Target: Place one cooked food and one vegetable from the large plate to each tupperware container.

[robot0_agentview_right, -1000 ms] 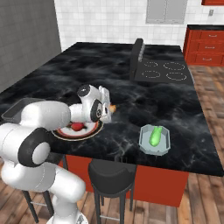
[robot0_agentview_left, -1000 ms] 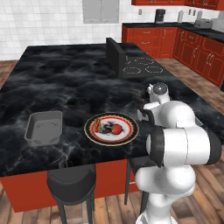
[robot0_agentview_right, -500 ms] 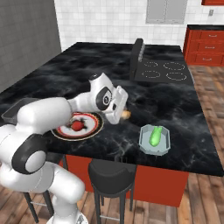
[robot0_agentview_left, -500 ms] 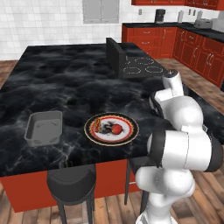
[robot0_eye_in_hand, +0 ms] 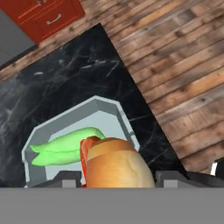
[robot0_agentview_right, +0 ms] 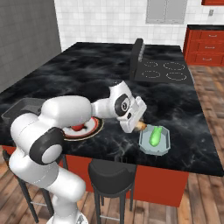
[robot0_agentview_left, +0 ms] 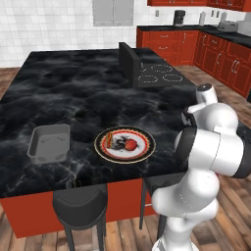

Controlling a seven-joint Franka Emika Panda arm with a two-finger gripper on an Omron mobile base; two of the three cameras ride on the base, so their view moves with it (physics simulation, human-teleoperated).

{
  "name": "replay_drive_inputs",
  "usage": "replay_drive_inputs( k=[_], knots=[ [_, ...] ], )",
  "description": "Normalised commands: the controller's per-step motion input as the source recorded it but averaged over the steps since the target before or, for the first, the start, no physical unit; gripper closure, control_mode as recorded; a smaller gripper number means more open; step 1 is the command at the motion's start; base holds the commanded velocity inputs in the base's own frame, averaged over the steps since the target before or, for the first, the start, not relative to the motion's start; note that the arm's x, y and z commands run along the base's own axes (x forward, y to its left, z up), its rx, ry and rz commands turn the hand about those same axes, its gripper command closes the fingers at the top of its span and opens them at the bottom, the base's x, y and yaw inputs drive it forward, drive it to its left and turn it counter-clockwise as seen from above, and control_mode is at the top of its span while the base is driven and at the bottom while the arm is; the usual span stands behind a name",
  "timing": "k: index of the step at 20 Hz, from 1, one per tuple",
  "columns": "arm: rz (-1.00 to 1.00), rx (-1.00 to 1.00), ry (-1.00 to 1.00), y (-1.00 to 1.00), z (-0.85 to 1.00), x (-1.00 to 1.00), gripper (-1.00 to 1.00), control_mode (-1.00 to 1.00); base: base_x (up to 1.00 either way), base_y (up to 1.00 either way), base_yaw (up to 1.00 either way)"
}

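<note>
A hot dog (robot0_eye_in_hand: 114,162) in a tan, rounded bun, a red sausage tip poking from its far end, is clamped between the dark fingers (robot0_eye_in_hand: 65,179) of the gripper (robot0_agentview_right: 139,125), its long axis running away from the hand. It hangs just above the near edge of the pale translucent container (robot0_agentview_right: 155,141), a shallow tub with cut corners on the black marbled counter (robot0_agentview_right: 100,74). Inside lies a smooth green vegetable (robot0_agentview_right: 155,136), lengthwise along the tub. The round red-rimmed plate (robot0_agentview_left: 124,144) and the opaque grey container (robot0_agentview_left: 50,142) sit farther left.
</note>
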Motion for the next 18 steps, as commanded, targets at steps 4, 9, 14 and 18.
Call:
replay_drive_inputs(
  k=[4,9,14,18],
  knots=[
    [-0.12,0.00,-0.01,-0.21,-0.56,0.36,1.00,-1.00,0.00,0.00,0.00],
    [-0.05,0.00,-0.01,-0.32,-0.31,0.38,1.00,-1.00,0.00,0.00,0.00],
    [-0.07,0.07,0.00,-0.67,-0.08,0.48,1.00,-1.00,0.00,0.00,0.00],
    [-0.05,0.07,0.00,-0.56,-0.15,0.34,1.00,-1.00,0.00,0.00,0.00]
  ],
)
